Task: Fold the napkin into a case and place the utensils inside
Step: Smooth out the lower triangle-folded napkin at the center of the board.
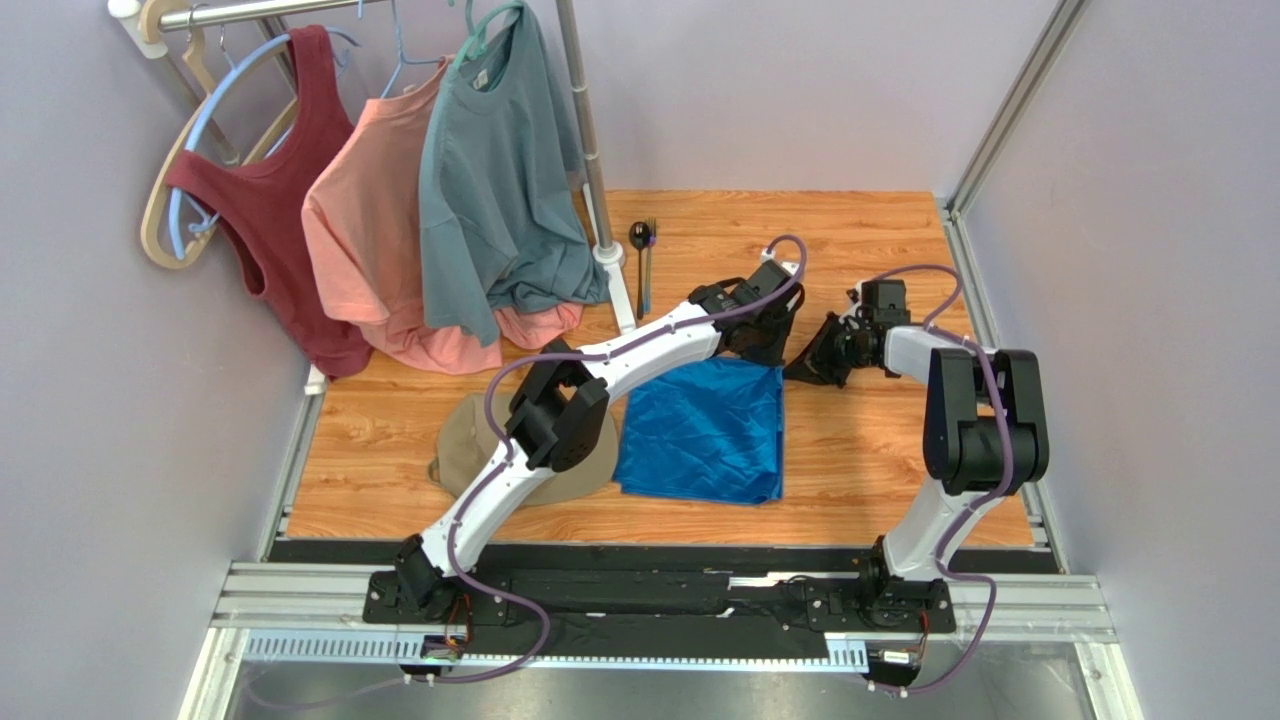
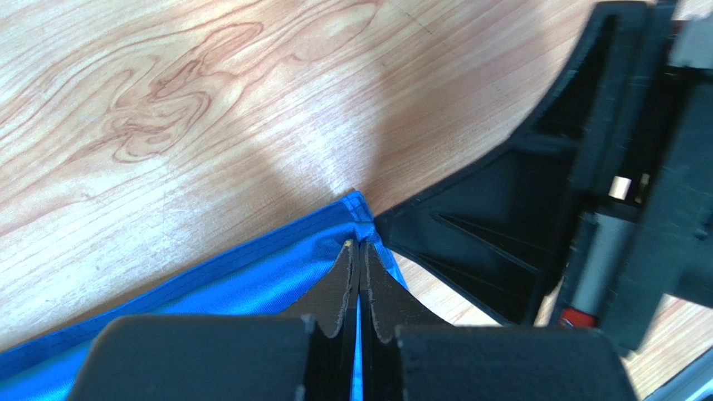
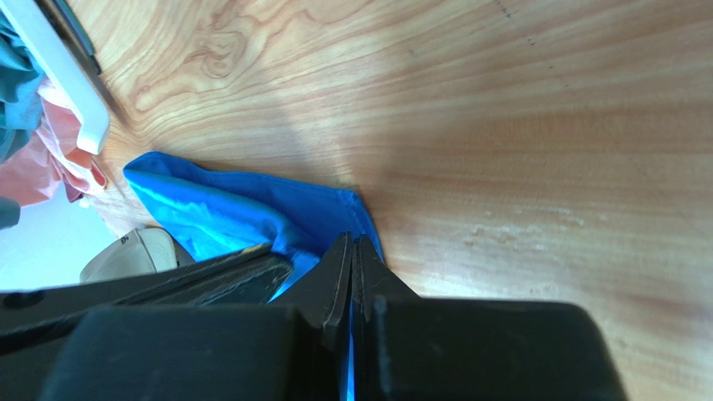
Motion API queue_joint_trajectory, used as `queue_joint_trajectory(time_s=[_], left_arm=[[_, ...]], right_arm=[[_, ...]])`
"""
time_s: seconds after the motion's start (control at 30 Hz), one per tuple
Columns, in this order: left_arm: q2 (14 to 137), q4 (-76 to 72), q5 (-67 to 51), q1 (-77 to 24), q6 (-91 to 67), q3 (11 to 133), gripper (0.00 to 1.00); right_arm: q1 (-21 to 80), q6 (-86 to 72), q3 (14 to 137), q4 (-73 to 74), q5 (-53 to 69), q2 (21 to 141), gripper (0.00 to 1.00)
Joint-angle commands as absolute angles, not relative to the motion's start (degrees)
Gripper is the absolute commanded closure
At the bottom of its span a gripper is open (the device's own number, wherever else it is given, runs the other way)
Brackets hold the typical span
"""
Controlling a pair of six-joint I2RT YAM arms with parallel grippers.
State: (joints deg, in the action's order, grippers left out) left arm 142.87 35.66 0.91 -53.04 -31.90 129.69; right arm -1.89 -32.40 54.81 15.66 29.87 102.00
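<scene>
The bright blue napkin lies flat in the middle of the wooden table, partly folded. My left gripper is at its far right corner, shut on the napkin, with blue cloth showing between the closed jaws. My right gripper comes in from the right and is shut on the same corner of the napkin. The two grippers almost touch, tip beside tip. The utensils, a dark spoon and a fork, lie side by side at the far edge, next to the rack's base.
A tan cap sits left of the napkin, partly under the left arm. A clothes rack pole stands at the back left, hung with a grey-teal T-shirt, a pink shirt and a dark red top. Walls close in both sides.
</scene>
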Motion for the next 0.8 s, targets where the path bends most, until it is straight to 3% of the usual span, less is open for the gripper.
queue_joint_trajectory(time_s=[0.0, 0.13, 0.2, 0.27, 0.37, 0.43, 0.53, 0.57, 0.63, 0.67, 0.77], left_arm=[[142.73, 33.4, 0.44, -52.91, -33.05, 129.9, 0.97], [143.0, 32.52, -0.78, -52.91, -33.05, 129.9, 0.91], [143.26, 31.65, -2.36, -52.91, -32.43, 129.9, 0.74], [143.52, 31.99, -3.6, -52.91, -31.12, 130.87, 0.37], [140.65, 34.88, -3.69, -52.91, -29.19, 131.14, 0.27], [137.3, 34.63, -3.69, -53.0, -28.22, 127.3, 0.27], [130.18, 32.09, -6.49, -52.91, -29.78, 118.35, 0.4], [127.99, 31.56, -8.42, -52.91, -30.75, 116.04, 0.52], [126.74, 29.8, -16.41, -53.09, -32.86, 110.16, 0.62], [125.52, 29.27, -19.74, -53.17, -33.74, 108.04, 0.75], [120.79, 23.15, -20.22, -54.93, -35.42, 95.15, 1.0]], right_arm=[[-1.76, -31.11, 57.56, 17.48, 28.04, 98.18, 0.97], [-1.85, -30.76, 57.31, 18.98, 27.42, 96.51, 0.96], [-1.85, -30.76, 56.26, 19.6, 27.95, 94.59, 0.95], [-1.85, -31.02, 53.01, 19.69, 27.25, 92.12, 0.94], [-1.85, -28.75, 50.02, 23.97, 26.54, 87.2, 0.93], [-1.76, -28.13, 48.0, 25.22, 26.19, 83.35, 0.91], [-0.45, -28.39, 44.92, 28.29, 28.91, 80.34, 0.9], [-0.27, -28.74, 43.26, 30.21, 29.26, 78.16, 0.9], [1.76, -30.23, 40.62, 30.67, 30.32, 75.77, 0.89], [2.11, -31.89, 37.47, 31.02, 29.97, 72.54, 0.9], [3.42, -33.57, 32.45, 31.81, 26.73, 67.6, 1.0]])
